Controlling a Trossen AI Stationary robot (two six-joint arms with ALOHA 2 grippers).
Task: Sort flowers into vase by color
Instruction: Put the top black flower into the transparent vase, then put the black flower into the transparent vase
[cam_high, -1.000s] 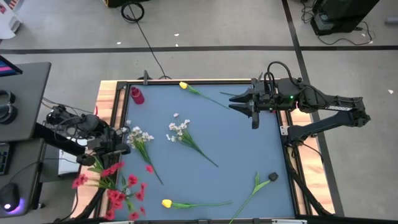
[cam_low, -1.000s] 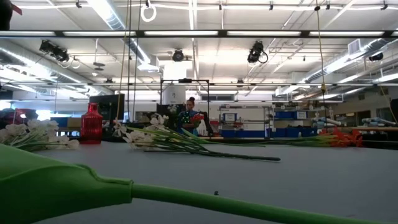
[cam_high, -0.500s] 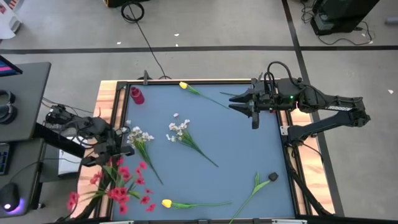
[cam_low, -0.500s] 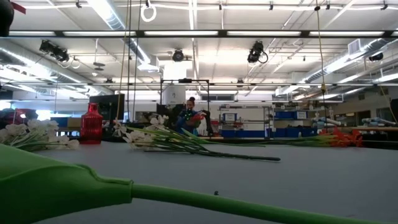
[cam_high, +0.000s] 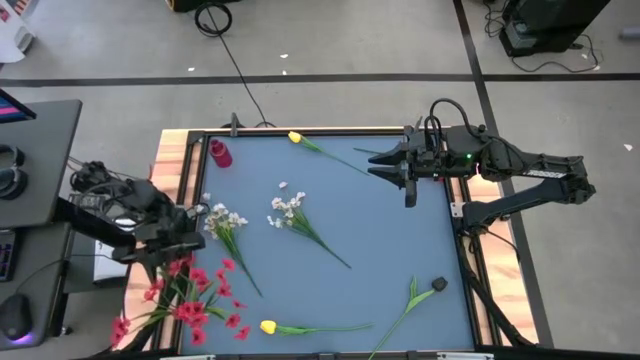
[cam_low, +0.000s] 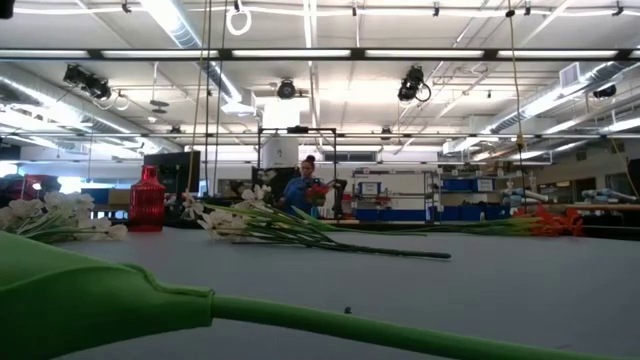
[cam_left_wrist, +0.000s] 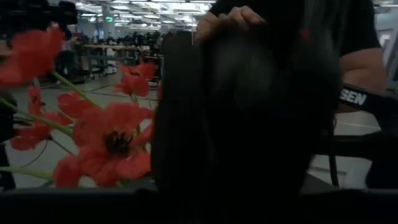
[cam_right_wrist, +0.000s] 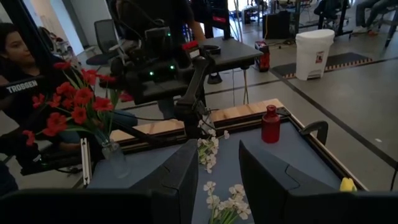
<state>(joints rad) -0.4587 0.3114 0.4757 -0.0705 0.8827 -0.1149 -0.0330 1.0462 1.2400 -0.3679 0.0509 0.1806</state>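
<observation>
My left gripper (cam_high: 188, 240) is at the table's left edge, opening beside a spray of red blossoms (cam_high: 190, 290) that stands upright above that edge (cam_right_wrist: 74, 106). The small red vase (cam_high: 219, 153) stands in the far left corner (cam_right_wrist: 270, 124). Flat on the blue mat lie two white sprays (cam_high: 228, 218) (cam_high: 288, 208), a yellow tulip (cam_high: 294, 137) at the far edge, another tulip (cam_high: 268, 327) at the near edge, and a dark-budded stem (cam_high: 438, 285). My right gripper (cam_high: 378, 163) hangs open over the far right of the mat, touching nothing. My left gripper is not closed on the red spray. The blossoms stand up and the spray is in a clear vase on the table. A dark shape hides much of the left wrist view.
A person in a dark shirt stands close beyond the table's left edge (cam_right_wrist: 15, 62), one hand (cam_left_wrist: 230, 15) near my left arm. A raised black frame (cam_high: 330, 130) runs round the mat. The mat is bare between the white sprays and its right edge.
My left arm has turned a little at the table's left edge. The red spray has swung with it, and in the high view its blossoms have shifted toward the near left corner. My right arm has kept still.
</observation>
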